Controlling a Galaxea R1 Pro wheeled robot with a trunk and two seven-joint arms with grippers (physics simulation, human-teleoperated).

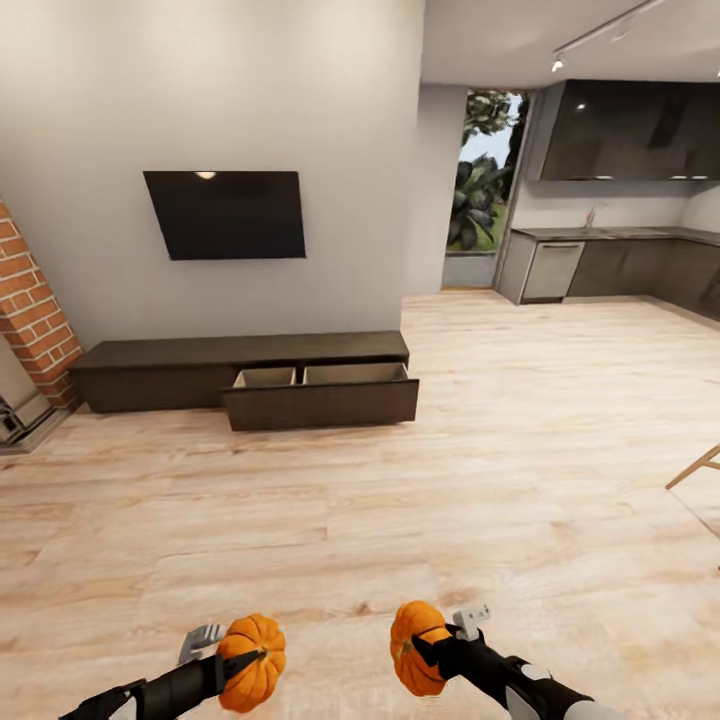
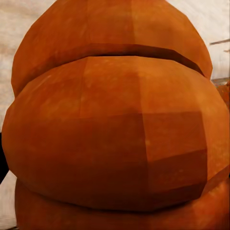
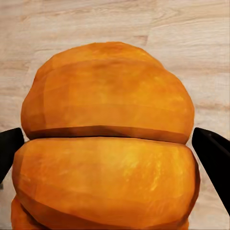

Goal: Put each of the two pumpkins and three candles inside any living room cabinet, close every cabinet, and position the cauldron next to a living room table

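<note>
While both arms hang low over the pale plank floor [image 1: 480, 480], the room's contents are listed from left to right, each placed relative to the long, low dark-brown wood cabinet [image 1: 160, 365].

1. Red brick column [image 1: 30, 310]: just beyond the cabinet's left end.
2. Black flat wall screen [image 1: 225, 213]: on the wall above the cabinet.
3. Cabinet: against the far wall, well apart from both hands. Its right-hand drawer [image 1: 320, 400] stands pulled out, light tan inside, with a divider; nothing can be seen lying in it from this angle.
4. Left hand [image 1: 240, 665]: clamped on a small round orange ribbed pumpkin [image 1: 253, 660], which lies on the near side of the cabinet, roughly in line with the open drawer's left part. The left wrist view gives the same pumpkin [image 2: 115, 129] close up.
5. Right hand [image 1: 425, 645]: clamped on a second orange ribbed pumpkin [image 1: 415, 645], likewise on the near side of the cabinet, roughly in line with the drawer's right end. The right wrist view has this pumpkin [image 3: 108, 143] between two dark fingers [image 3: 213, 163].
6. Grey kitchen units [image 1: 610, 265]: far off past the cabinet's right end.

Judgement: the open drawer lies straight ahead of both hands, its long axis across the line of approach. Neither hand is clearly nearer, so the base must close the gap first.
</note>
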